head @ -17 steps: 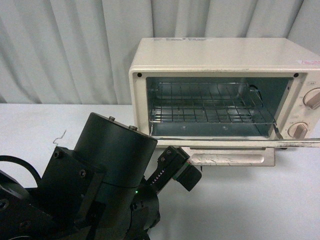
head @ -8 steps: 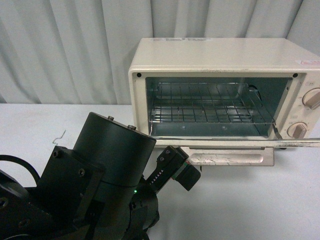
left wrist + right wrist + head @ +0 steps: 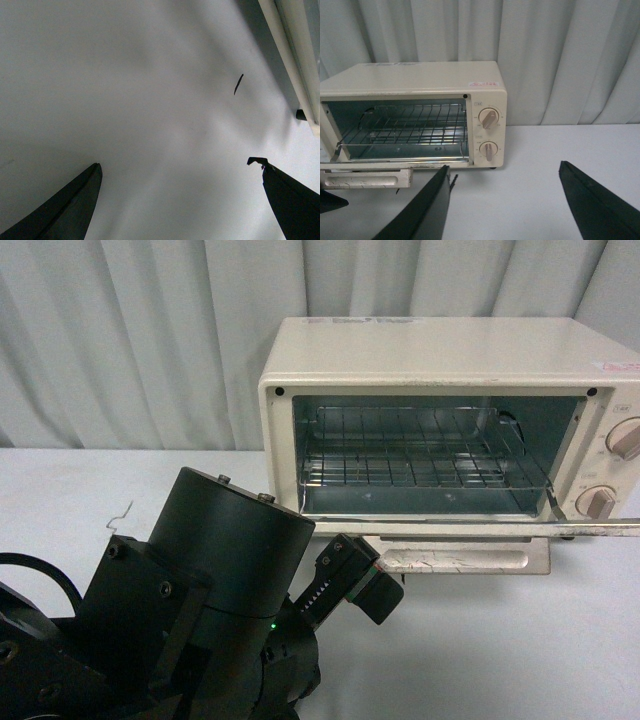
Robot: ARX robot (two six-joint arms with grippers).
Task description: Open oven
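Lying flat open, the oven (image 3: 430,350) door (image 3: 500,526) bares the wire rack (image 3: 420,455), so the job looks done. It stands by the table's (image 3: 560,640) far edge. Near the handle (image 3: 460,559), the left gripper (image 3: 182,200) hangs spread and empty; the right gripper (image 3: 505,205) is spread too, well clear.

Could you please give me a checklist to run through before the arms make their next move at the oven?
1. Oven door fully open: ok, it lies level and the cavity is exposed.
2. Left gripper empty: ok, open over bare table.
3. Right gripper empty: ok, open, facing the oven.
4. Left arm clear of the door handle: cannot tell, the front view shows them close.
5. Wire rack seated, nothing on it: ok.
6. Knobs off: cannot tell, markings too small.
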